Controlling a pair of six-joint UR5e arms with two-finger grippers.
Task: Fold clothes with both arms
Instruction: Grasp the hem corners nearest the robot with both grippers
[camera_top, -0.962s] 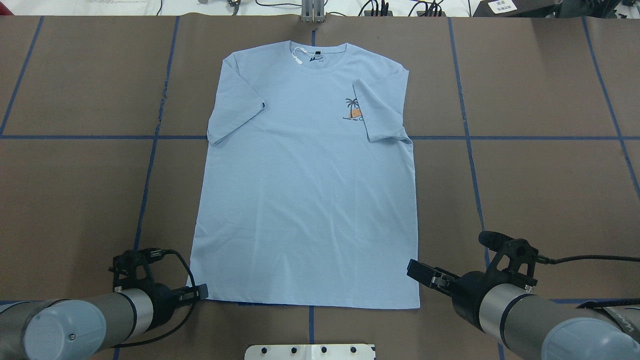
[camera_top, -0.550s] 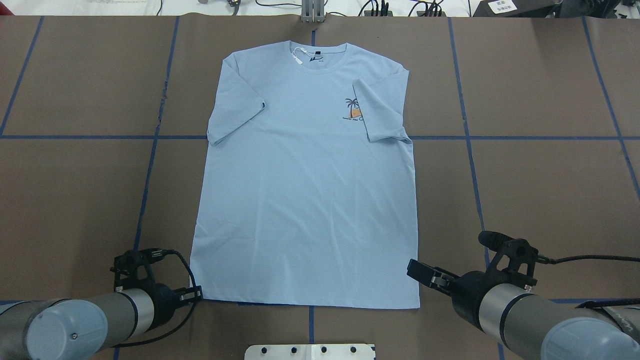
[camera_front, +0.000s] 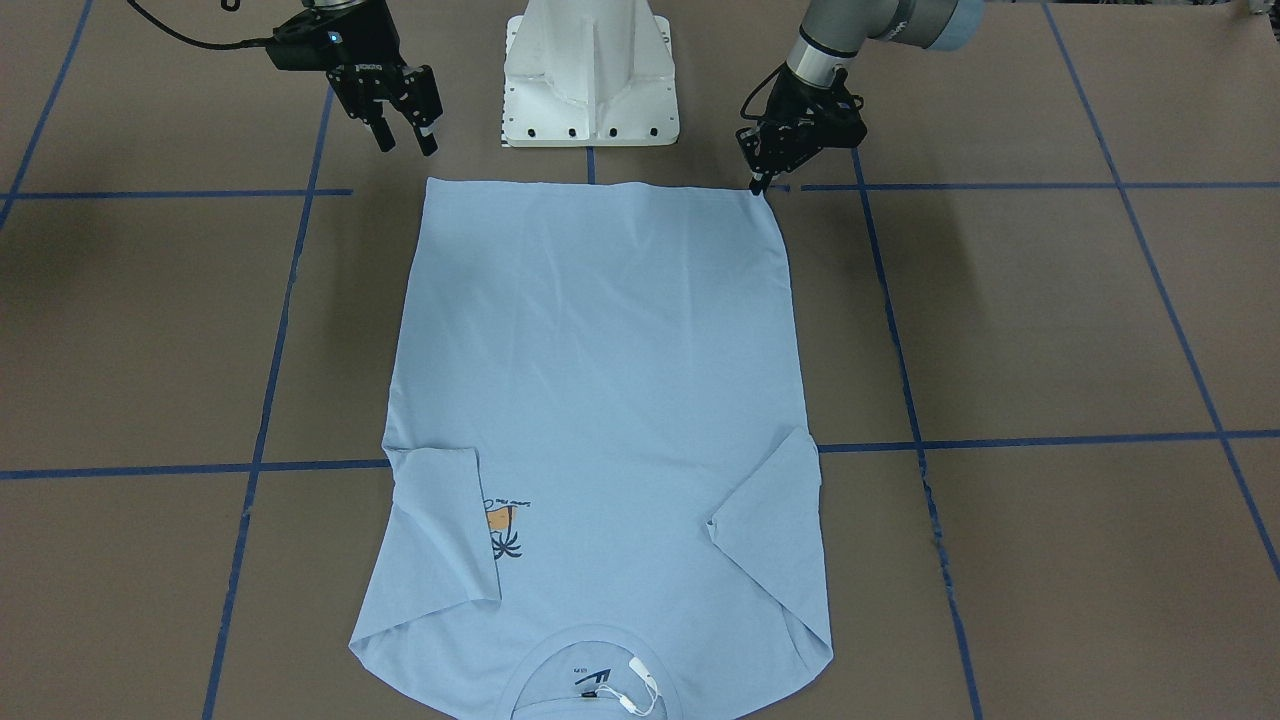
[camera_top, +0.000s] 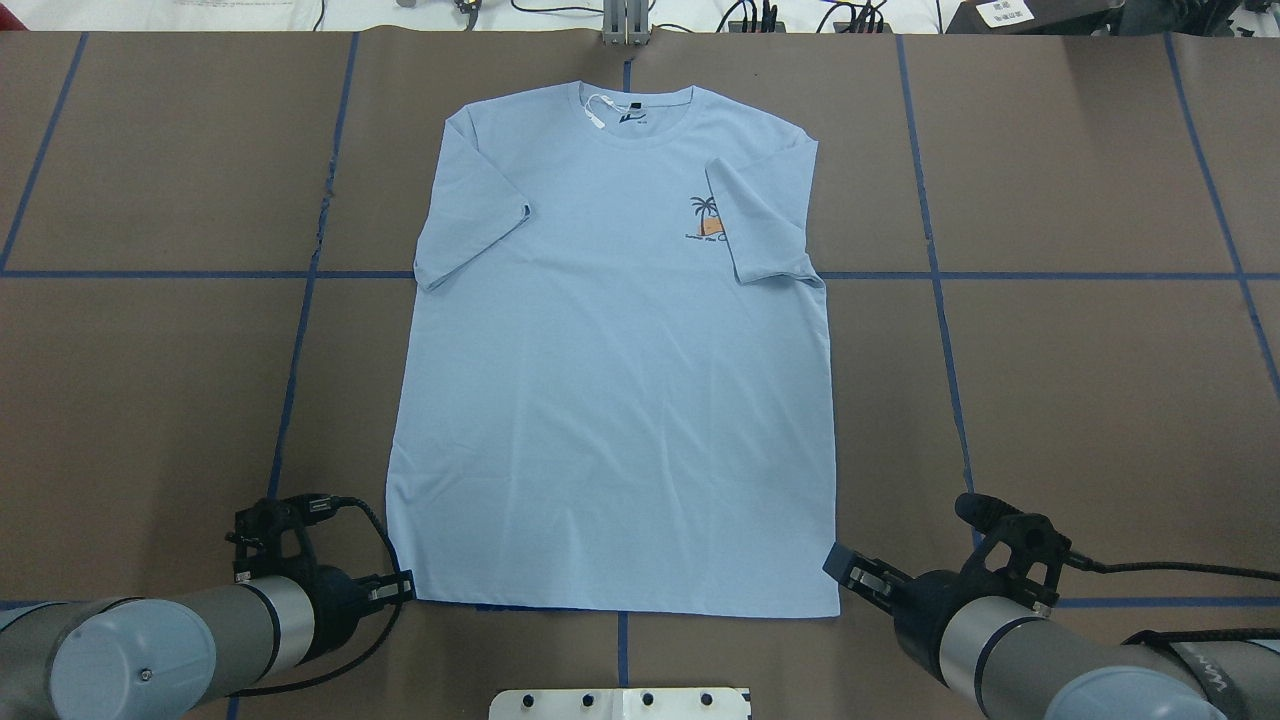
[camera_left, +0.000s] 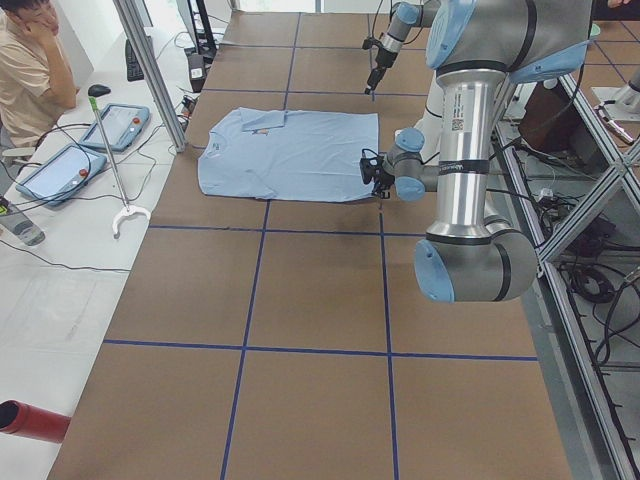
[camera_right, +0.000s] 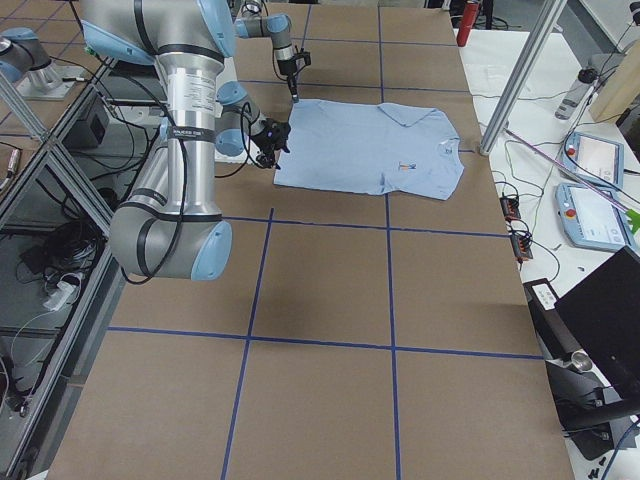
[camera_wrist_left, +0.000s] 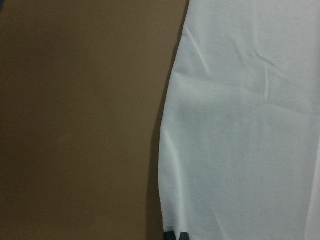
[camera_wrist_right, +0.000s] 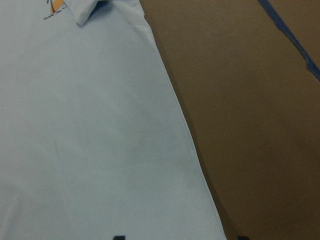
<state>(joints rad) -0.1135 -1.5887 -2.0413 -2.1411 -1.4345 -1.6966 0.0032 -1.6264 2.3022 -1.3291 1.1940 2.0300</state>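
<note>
The light blue T-shirt (camera_top: 610, 380) lies flat on the brown table, collar far from me, both sleeves folded inward, and the right sleeve partly covers the palm print (camera_top: 706, 215). My left gripper (camera_top: 400, 588) is low at the near-left hem corner, its jaws closed on the hem edge; it also shows in the front-facing view (camera_front: 762, 183) and the left wrist view (camera_wrist_left: 175, 235). My right gripper (camera_top: 845, 572) is open, just above the near-right hem corner (camera_front: 430, 182). In the right wrist view (camera_wrist_right: 180, 237) its fingertips straddle the shirt's side edge.
The white pedestal base (camera_front: 590, 70) stands behind the hem between both arms. Blue tape lines (camera_top: 930, 250) cross the table. Cables and a metal post (camera_top: 625, 20) line the far edge. An operator (camera_left: 30, 60) sits by tablets beyond the collar end.
My right gripper has come down slightly at the near-right hem corner. The near-left hem corner has shifted slightly inward with my left gripper.
</note>
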